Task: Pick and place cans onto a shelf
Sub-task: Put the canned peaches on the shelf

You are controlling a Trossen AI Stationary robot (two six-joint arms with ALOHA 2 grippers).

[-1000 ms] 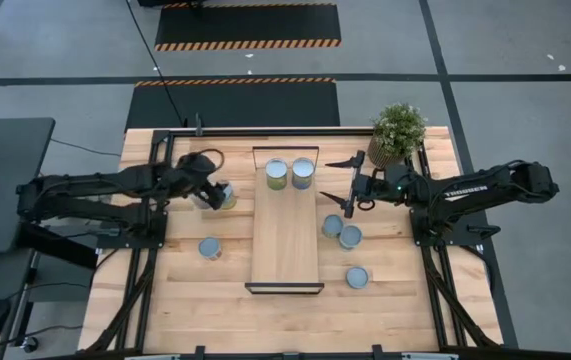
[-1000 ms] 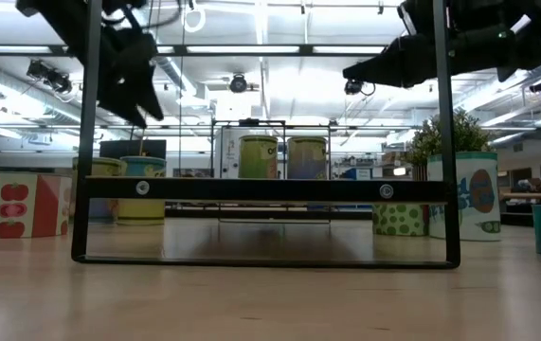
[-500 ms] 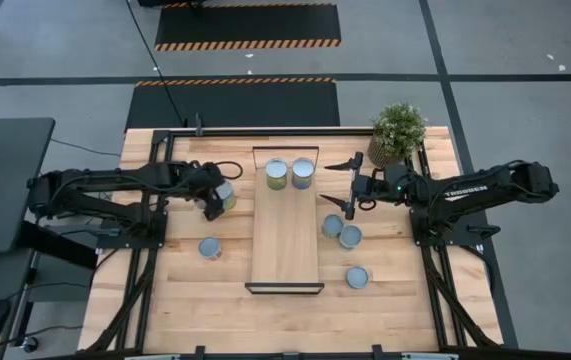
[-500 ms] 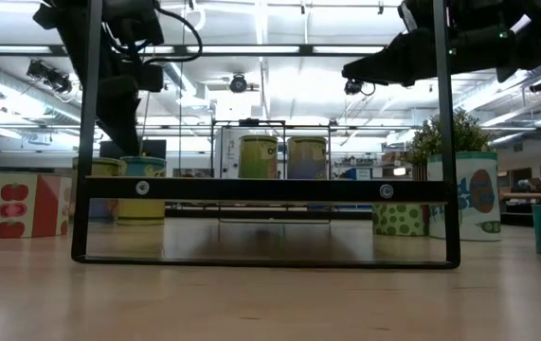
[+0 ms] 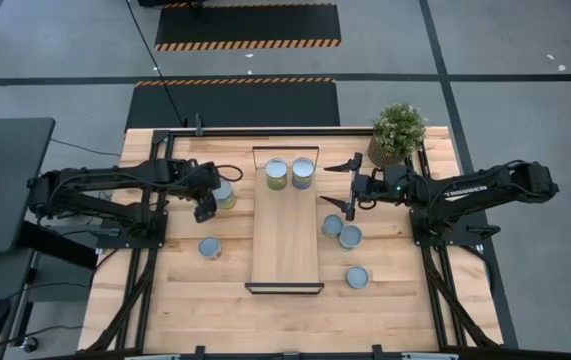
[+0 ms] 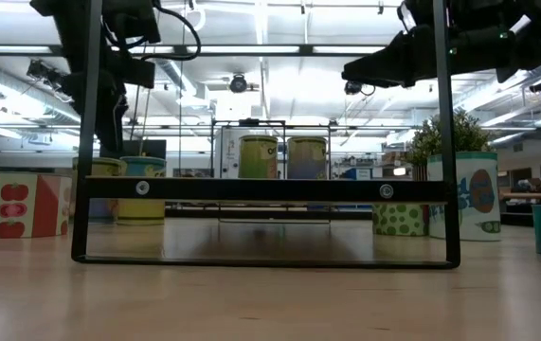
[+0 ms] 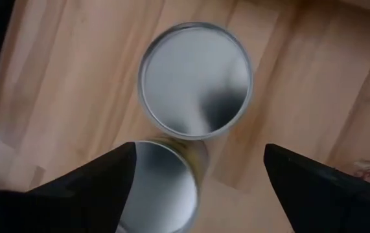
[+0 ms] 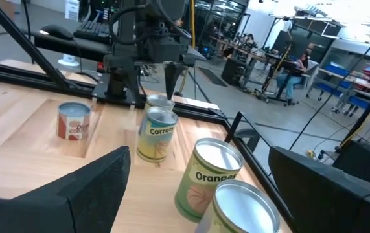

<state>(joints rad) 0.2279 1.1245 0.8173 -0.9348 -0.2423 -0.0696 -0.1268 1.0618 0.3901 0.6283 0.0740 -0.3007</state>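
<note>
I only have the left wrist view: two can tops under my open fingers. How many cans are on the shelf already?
Observer: Two cans stand side by side at the far end of the shelf.
Operator: Where is the right arm?
Observer: The right gripper hovers open just past the shelf's right edge, near the plant.
Operator: Any other cans on my side?
Observer: One lone can stands left of the shelf, nearer the front than your pair.
</note>
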